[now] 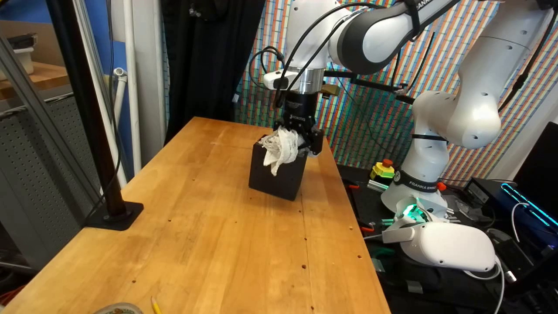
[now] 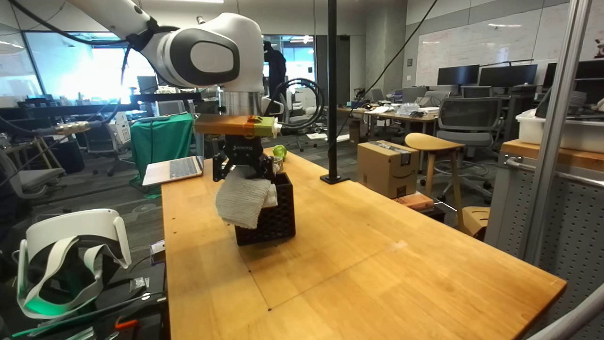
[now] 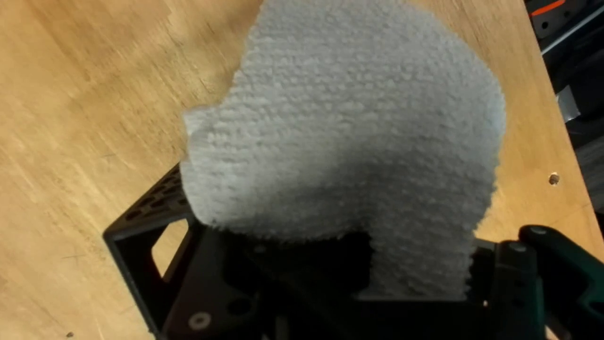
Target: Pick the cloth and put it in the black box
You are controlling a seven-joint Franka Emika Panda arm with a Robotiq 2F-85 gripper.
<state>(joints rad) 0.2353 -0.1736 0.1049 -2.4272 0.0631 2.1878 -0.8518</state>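
Mid-frame, the Robotiq gripper [image 1: 301, 141] overhangs the black box [image 1: 283, 181], presumably to deposit the ribbed cloth [image 1: 281, 147]; it's pinched in the fingers.

My base [image 1: 416, 183] stands well apart from the black box [image 1: 277, 181]. My arm [image 1: 381, 41] is bent, and its last white links [image 2: 231, 52] stand high over the box in both exterior views. My wrist [image 2: 240, 102] hangs nearly upright above it, so my gripper [image 2: 244, 173] points down at the box's top. My fingers [image 1: 317, 142] are nearly closed on the cloth; whether their tips reach below the box's rim, I cannot tell.
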